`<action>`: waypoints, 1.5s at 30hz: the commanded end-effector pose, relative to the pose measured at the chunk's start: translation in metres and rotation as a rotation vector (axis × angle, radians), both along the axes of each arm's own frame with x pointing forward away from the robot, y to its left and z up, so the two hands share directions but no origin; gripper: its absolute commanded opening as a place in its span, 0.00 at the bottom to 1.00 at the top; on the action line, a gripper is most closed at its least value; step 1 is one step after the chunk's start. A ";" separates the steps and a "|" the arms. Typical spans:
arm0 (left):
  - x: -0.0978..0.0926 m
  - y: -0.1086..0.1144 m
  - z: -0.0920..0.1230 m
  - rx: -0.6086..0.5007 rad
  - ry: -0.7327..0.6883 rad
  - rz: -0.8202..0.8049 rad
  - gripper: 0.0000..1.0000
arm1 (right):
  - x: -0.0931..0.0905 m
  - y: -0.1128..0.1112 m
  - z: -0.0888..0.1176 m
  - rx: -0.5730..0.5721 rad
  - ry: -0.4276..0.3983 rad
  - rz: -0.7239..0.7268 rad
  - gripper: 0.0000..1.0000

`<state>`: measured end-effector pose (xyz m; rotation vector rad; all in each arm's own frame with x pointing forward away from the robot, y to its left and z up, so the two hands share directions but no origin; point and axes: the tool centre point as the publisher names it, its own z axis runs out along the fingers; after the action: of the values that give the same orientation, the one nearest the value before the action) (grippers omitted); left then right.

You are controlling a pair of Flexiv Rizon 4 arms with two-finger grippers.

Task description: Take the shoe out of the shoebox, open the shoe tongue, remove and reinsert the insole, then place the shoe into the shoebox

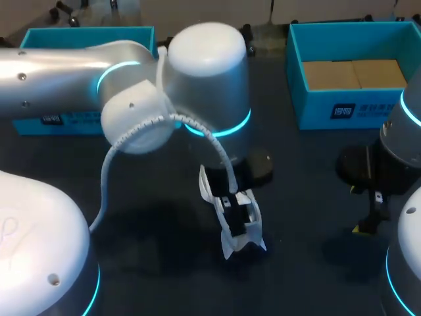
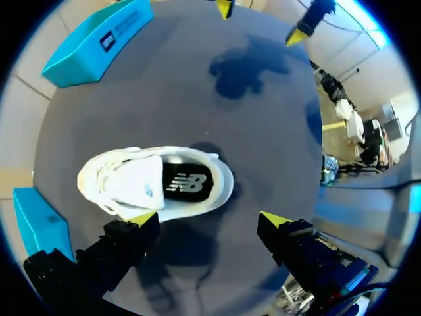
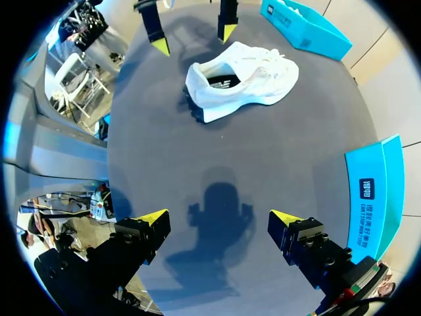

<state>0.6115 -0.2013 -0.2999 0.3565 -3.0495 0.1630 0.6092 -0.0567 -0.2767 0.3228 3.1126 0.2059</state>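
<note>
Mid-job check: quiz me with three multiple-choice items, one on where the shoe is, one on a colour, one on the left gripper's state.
1. Where is the shoe? A in a blue box; B on the table; C held in the air.
2. Colour of the insole? A black; B red; C white.
3. Left gripper? A shut on the shoe; B open; C shut on the insole.
Answers: B, it lies on the dark table; A, black shows inside the white shoe; B, its fingers stand wide apart, clamping nothing.
</note>
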 end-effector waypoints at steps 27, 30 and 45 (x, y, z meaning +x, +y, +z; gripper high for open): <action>-0.018 -0.037 -0.065 0.055 -0.073 -0.080 1.00 | -0.002 -0.001 -0.001 0.000 -0.004 0.000 1.00; -0.019 -0.037 -0.072 0.061 -0.066 -0.083 1.00 | -0.002 -0.001 -0.001 0.000 -0.004 0.000 1.00; -0.020 -0.039 -0.098 0.080 -0.072 -0.037 0.88 | -0.002 -0.001 -0.001 0.000 -0.004 0.000 1.00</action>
<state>0.5944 -0.2362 -0.3919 0.2975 -3.1293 0.0543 0.6092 -0.0567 -0.2767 0.3229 3.1126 0.2059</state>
